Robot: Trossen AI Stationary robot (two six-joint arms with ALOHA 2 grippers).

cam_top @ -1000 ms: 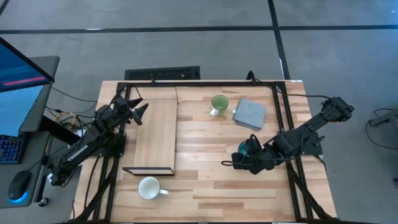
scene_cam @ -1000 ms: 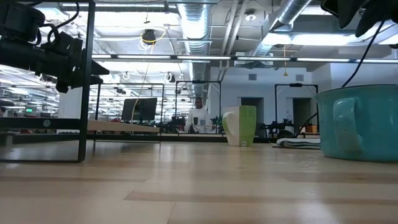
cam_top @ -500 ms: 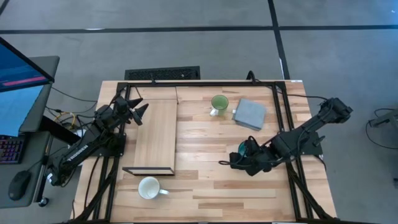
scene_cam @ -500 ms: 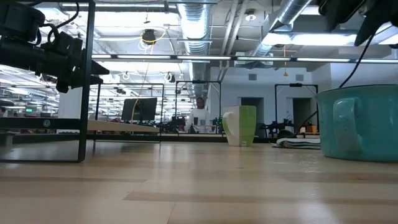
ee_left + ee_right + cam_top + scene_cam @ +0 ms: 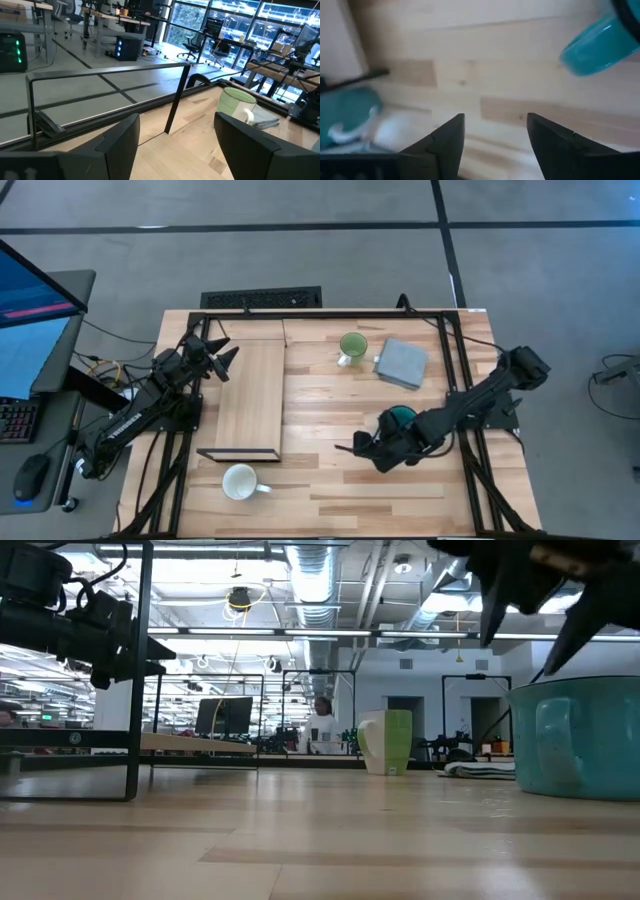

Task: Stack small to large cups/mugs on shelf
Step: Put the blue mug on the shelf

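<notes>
- Seen from above, the left claw (image 5: 222,357) hangs at the left edge of the tabletop (image 5: 330,480), by the far left corner of the shelf (image 5: 250,400), with its fingers spread open and holding nothing.
- The shelf lies flat on the left part of the tabletop; its thin black frame (image 5: 239,453) shows at the near end.
- The white mug (image 5: 239,481) stands just in front of that frame. The low view does not show it at all.
- The light green mug (image 5: 352,346) stands at the far middle of the tabletop, upright, its handle towards the shelf. The left wrist view shows it past a black bar, with part of its side cut by the claw's finger.
- A grey pad (image 5: 401,364) lies just to the right of it; in the low view it shows only as a thin edge.
- The teal mug (image 5: 402,418) is partly covered by the right arm from above. The low view shows its side and handle, cut off at the picture's edge.
- The right claw (image 5: 350,448) hovers over bare wood just left of the teal mug, fingers wide apart and empty.
</notes>
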